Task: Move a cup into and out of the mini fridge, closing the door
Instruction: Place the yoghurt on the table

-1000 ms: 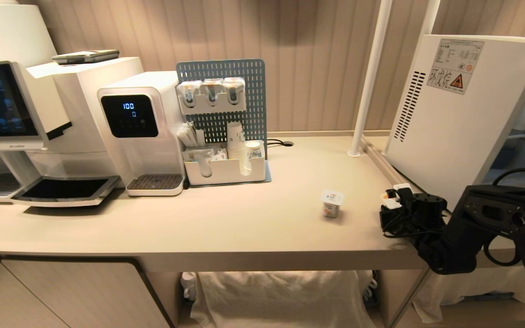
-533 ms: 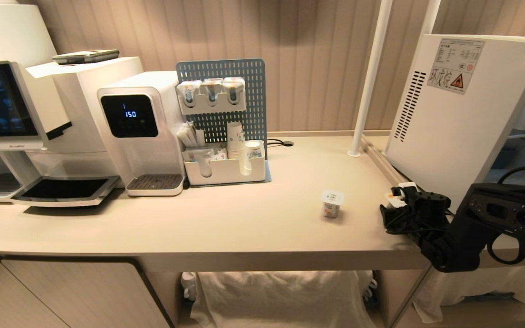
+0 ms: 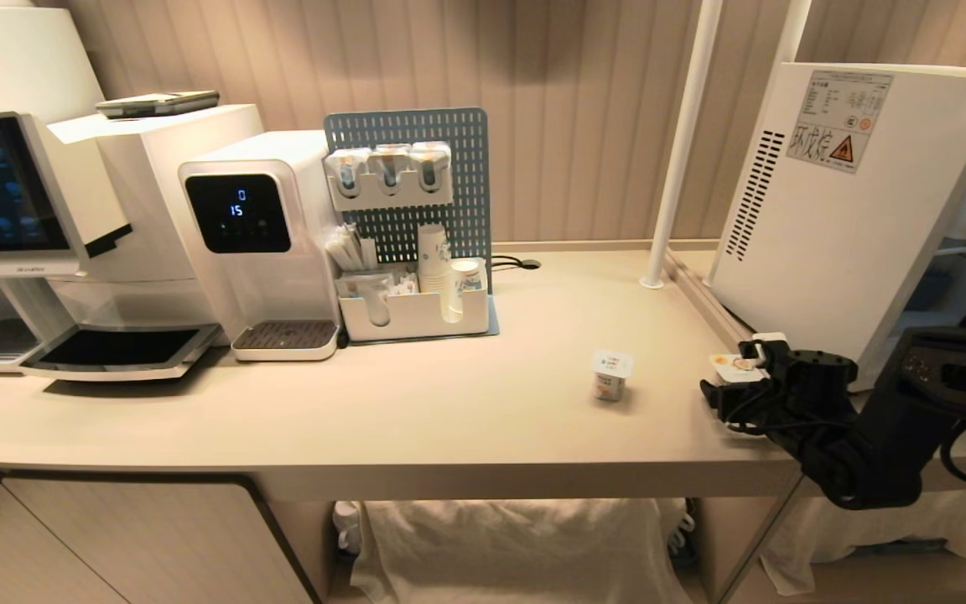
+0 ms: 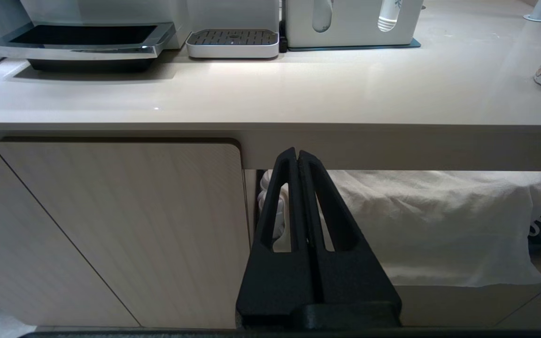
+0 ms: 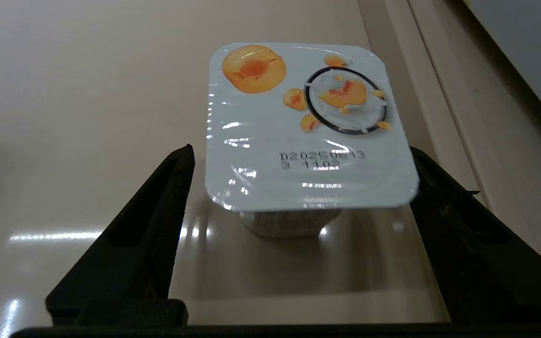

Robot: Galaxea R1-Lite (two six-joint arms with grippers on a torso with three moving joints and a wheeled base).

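Straddling peach cup [image 5: 309,126] | right pincer [image 5: 301,188] spread, low over counter [image 3: 416,411] | left pincer [image 4: 297,162] pressed together

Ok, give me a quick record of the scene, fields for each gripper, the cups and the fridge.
right gripper: open, fingers either side of the peach cup, which stands on the counter
left gripper: shut, parked below the counter edge
second cup: upright, mid-counter, apart from both grippers
mini fridge: at the counter's right end, vented side facing
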